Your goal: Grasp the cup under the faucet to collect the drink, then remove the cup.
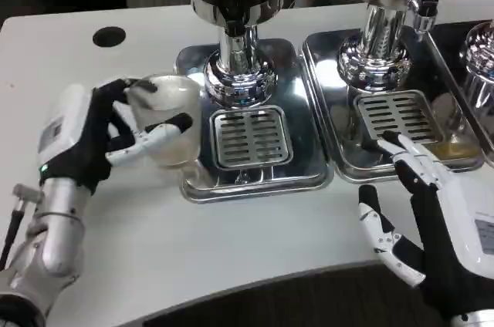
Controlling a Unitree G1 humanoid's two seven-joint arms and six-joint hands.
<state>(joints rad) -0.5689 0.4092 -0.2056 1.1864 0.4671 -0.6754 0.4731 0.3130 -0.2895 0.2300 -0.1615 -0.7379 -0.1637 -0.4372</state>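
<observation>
Nearest me, right robot hand (421, 211) hovers open above the counter (255, 242); left robot hand (108, 136) grips the upright cup (166, 123), faucet (235, 22) at its two o'clock.

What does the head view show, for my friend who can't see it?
The robot's left hand holds a clear cup beside a shiny drink dispenser and its drip tray. Its right hand hovers open near a second tray.
</observation>
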